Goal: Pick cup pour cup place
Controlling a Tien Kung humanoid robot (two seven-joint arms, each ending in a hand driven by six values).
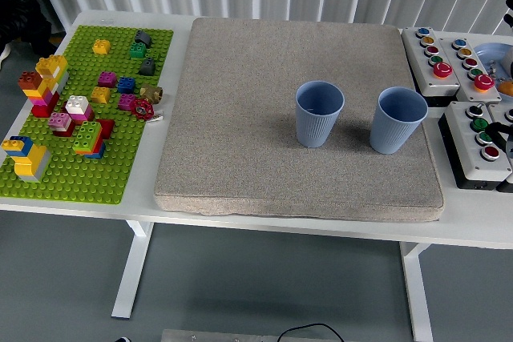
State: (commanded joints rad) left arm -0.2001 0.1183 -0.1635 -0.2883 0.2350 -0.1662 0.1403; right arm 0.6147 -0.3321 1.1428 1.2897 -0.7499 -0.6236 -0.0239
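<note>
A single high head view looks forward and down over the white table [96,202], near edge at bottom.
</note>
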